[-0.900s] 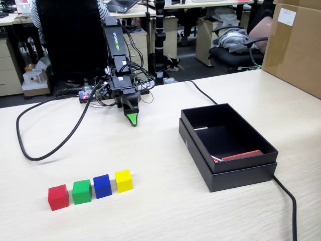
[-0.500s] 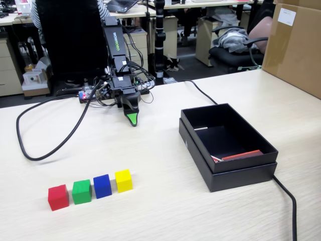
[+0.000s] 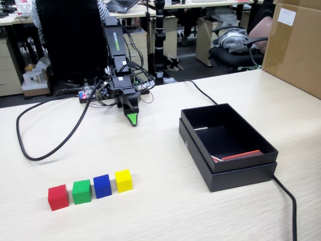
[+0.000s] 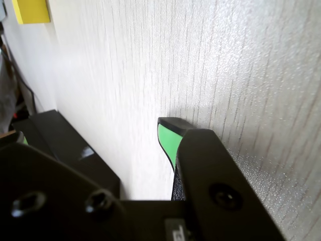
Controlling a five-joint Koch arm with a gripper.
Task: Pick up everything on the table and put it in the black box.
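Four small cubes stand in a row near the front left of the table (image 3: 165,206) in the fixed view: red (image 3: 58,197), green (image 3: 82,191), blue (image 3: 102,186) and yellow (image 3: 123,180). The black box (image 3: 193,148) sits to the right, nested in its lid, with a thin red strip (image 3: 242,154) inside. My gripper (image 3: 132,120) points down at the table behind the cubes, well apart from them and the box. Only one green tip shows there. The wrist view shows one green-padded finger (image 4: 168,140) with bare table beside it, the yellow cube (image 4: 31,11) and the box (image 4: 70,145).
A black cable (image 3: 29,157) loops over the table's left side. Another cable (image 3: 295,216) runs from the box's front corner to the near edge. A large brown carton (image 3: 293,47) stands at the back right. Wires cluster at the arm's base (image 3: 95,93).
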